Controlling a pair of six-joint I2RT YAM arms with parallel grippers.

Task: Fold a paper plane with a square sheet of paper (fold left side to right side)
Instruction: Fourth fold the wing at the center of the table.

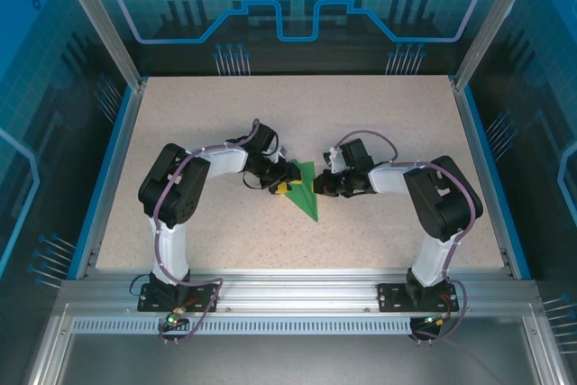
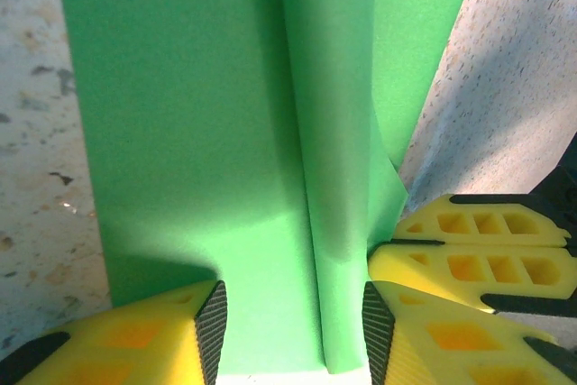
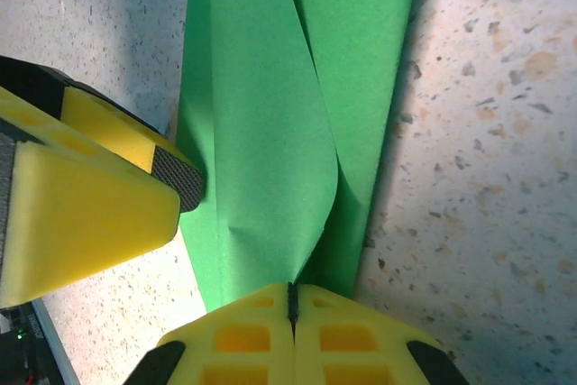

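Note:
The square sheet of paper (image 1: 306,202) lies mid-table as a narrow green pointed shape, its tip toward the near edge. My left gripper (image 1: 282,187) rests on its left side. In the left wrist view that gripper (image 2: 293,313) is open, its pads set down either side of a raised fold of the paper (image 2: 198,114). My right gripper (image 1: 318,187) meets the paper from the right. In the right wrist view it (image 3: 291,293) is shut on a lifted flap of the paper (image 3: 261,132). The left gripper's yellow finger (image 3: 90,196) sits close beside that flap.
The speckled beige table (image 1: 379,123) has blue side rims (image 1: 108,178) and aluminium posts (image 1: 95,6) at the back corners. Both arm bases stand on the metal rail (image 1: 297,290) at the near edge. The two grippers nearly touch over the paper.

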